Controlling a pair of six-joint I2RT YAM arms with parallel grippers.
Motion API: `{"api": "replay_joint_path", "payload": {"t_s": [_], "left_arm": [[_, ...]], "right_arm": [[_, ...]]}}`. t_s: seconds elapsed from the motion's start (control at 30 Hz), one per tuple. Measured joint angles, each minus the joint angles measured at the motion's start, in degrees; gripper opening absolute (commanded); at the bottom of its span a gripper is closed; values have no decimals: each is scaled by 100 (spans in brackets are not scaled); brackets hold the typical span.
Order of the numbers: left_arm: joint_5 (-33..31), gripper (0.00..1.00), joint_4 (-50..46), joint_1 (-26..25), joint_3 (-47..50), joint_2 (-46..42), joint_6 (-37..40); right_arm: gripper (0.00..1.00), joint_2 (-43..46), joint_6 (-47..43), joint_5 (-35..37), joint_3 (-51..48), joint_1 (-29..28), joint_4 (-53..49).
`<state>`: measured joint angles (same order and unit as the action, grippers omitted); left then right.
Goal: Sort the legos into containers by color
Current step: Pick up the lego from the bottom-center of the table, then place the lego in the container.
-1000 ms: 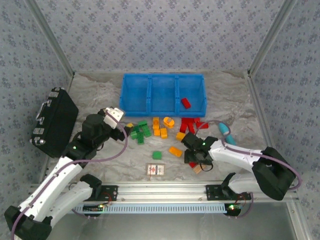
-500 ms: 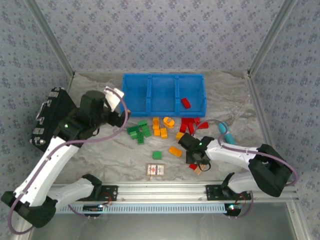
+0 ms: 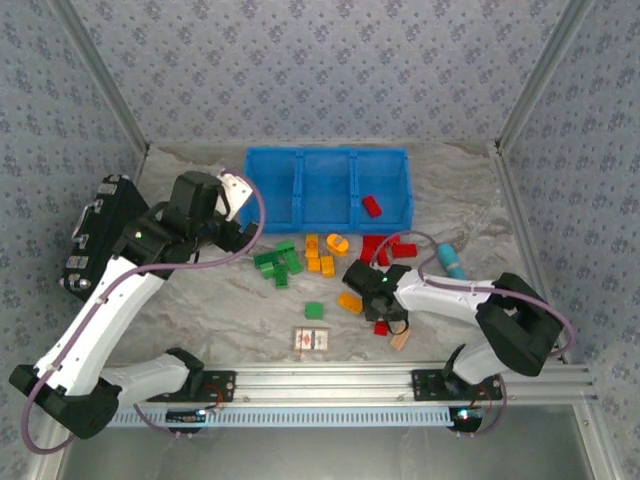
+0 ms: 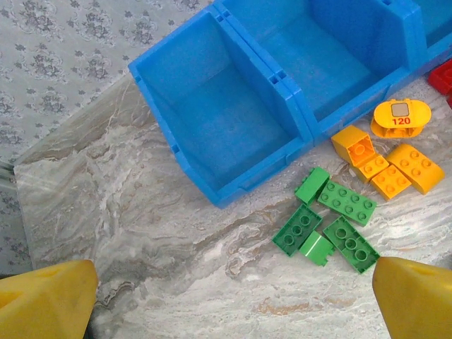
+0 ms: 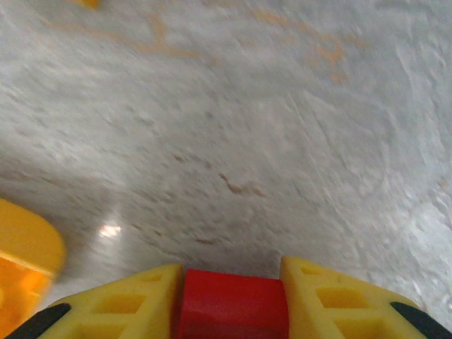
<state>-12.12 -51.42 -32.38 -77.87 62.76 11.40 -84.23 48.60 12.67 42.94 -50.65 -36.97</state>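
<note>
Red lego (image 5: 233, 311) sits clamped between the right claw's (image 5: 232, 286) yellow fingers (image 5: 120, 311), over the marbled table (image 5: 247, 141).

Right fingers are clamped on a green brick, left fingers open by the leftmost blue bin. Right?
Not green. The right wrist view shows a small red plastic brick clamped between the right fingers. The rest holds: the left fingers stand wide open by the leftmost bright blue plastic bin.
</note>
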Motion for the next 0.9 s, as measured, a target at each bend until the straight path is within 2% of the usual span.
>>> {"api": "replay_joint_path", "payload": {"t_s": [0.3,0.67,0.8,0.9], "left_arm": [[-197,100,17,0,-50,87,31],[-396,100,149,0,-396,481,297],[-431,100,203,0,-396,693,378],[-479,100,221,0,-387,782,387]], "right_arm": [[35,-20,-354,0,236,221,52],[37,-63,-2028,-35,2181,1784,96],[37,-481,-2605,-24,2837,2291,487],[37,-968,-2909,76,3139,2413,872]]}}
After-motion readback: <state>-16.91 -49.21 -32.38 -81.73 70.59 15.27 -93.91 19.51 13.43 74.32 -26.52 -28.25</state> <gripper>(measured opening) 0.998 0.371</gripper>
